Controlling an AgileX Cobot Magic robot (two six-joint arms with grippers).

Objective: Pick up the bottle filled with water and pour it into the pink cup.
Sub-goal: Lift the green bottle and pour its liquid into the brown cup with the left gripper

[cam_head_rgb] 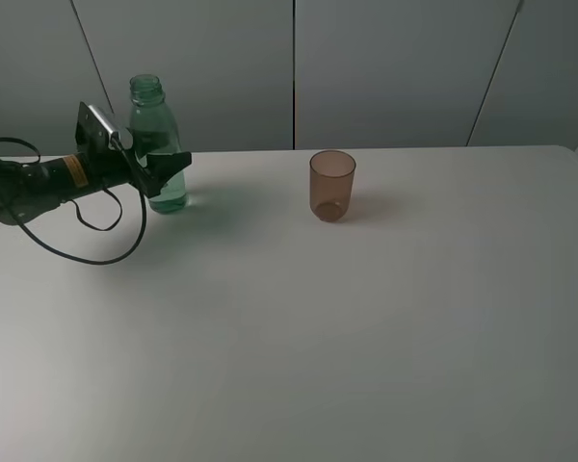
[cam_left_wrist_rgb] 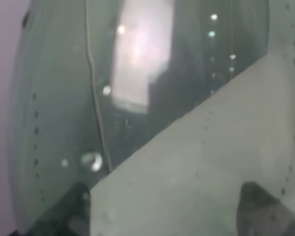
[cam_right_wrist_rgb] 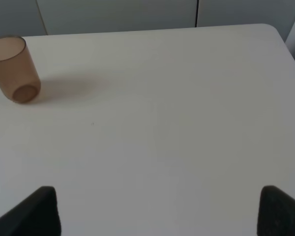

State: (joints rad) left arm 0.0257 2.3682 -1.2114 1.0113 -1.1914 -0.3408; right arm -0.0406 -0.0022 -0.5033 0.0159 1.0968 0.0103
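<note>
Green bottle (cam_left_wrist_rgb: 137, 98) plastic fills your left wrist view, so close that it blurs, with dark fingertips (cam_left_wrist_rgb: 71, 211) showing on either side of it. From the high camera you see your left gripper (cam_head_rgb: 166, 171) reaching in from the left edge and pinching the bottle around its lower body, jaws pressed onto the plastic. The bottle stands upright at the far left of the white table (cam_head_rgb: 385, 337), its neck uncapped and water visible inside. A black cable (cam_head_rgb: 87, 252) loops below your left arm. Your pink cup (cam_head_rgb: 332, 185) stands upright to the right of the bottle, well apart from it, near the table's far edge. Your right gripper (cam_right_wrist_rgb: 160, 216) hangs over the table with its fingers spread wide and nothing between them, and the cup sits well apart from it.
</note>
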